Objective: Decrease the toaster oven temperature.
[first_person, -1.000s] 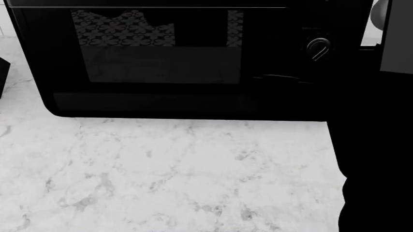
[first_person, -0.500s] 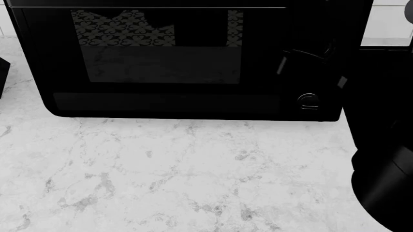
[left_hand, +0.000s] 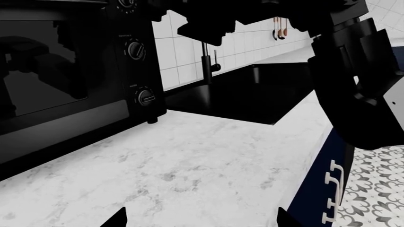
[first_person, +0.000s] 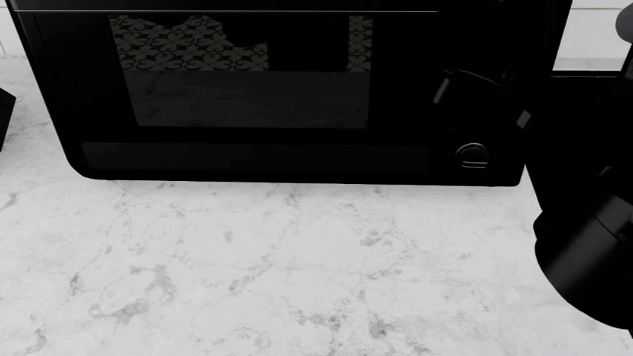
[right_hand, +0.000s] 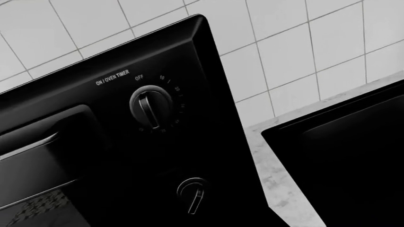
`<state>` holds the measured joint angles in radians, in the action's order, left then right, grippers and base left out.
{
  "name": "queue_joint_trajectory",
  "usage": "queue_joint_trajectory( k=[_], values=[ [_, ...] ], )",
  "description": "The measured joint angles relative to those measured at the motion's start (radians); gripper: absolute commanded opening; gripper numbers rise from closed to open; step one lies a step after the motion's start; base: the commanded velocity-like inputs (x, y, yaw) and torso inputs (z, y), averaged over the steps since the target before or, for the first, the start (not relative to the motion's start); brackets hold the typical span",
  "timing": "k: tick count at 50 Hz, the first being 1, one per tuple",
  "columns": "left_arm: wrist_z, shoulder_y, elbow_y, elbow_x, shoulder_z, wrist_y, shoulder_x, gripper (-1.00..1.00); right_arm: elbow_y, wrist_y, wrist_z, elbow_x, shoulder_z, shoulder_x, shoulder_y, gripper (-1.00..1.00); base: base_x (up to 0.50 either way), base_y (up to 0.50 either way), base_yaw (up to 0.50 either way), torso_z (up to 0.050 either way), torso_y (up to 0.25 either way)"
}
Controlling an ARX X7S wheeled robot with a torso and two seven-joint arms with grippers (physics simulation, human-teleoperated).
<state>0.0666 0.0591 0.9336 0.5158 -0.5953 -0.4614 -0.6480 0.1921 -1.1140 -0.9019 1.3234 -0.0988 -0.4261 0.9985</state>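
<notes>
The toaster oven (first_person: 277,89) stood on the marble counter (first_person: 257,267). The left gripper was open; the right gripper's finger state could not be determined. Risk: the right arm (first_person: 583,245) might turn the timer knob (right_hand: 150,107), not the temperature knob

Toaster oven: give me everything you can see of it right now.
The toaster oven is a black, glossy box with rounded corners, upright on the marble counter against the tiled wall. Its dark glass door is shut and reflects a floral pattern. A column of silver-ringed knobs runs down its right side: the top knob, labelled ON / OVEN TIMER, has its pointer near OFF; a middle knob and a bottom knob sit below. The right arm reaches in at the knob side; contact cannot be made out.
</notes>
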Motion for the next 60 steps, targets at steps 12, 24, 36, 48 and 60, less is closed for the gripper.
queue_joint_trajectory(
  k=[12, 24, 36, 48, 60],
  values=[
    [0.002, -0.009, -0.002, -0.015, -0.013, 0.017, -0.006, 1.0, -0.051, 0.034, 0.05, -0.045, 0.019, -0.001, 0.004, 1.0, 0.0, 0.0, 0.0, 0.0, 0.0],
    [0.009, -0.003, -0.002, -0.01, -0.017, 0.015, -0.008, 1.0, -0.078, 0.066, 0.085, -0.082, 0.032, -0.003, -0.011, 1.0, 0.0, 0.0, 0.0, 0.0, 0.0],
    [0.014, 0.003, -0.004, -0.004, -0.02, 0.016, -0.009, 1.0, -0.103, 0.096, 0.106, -0.115, 0.041, -0.006, -0.033, 1.0, 0.0, 0.0, 0.0, 0.0, 0.0],
    [0.017, 0.009, -0.01, 0.002, -0.023, 0.02, -0.01, 1.0, -0.142, 0.13, 0.136, -0.148, 0.063, 0.008, -0.036, 1.0, 0.0, 0.0, 0.0, 0.0, 0.0],
    [0.017, 0.014, -0.016, 0.009, -0.023, 0.026, -0.012, 1.0, -0.187, 0.159, 0.165, -0.184, 0.095, 0.029, -0.014, 1.0, 0.0, 0.0, 0.0, 0.0, 0.0]
  ],
)
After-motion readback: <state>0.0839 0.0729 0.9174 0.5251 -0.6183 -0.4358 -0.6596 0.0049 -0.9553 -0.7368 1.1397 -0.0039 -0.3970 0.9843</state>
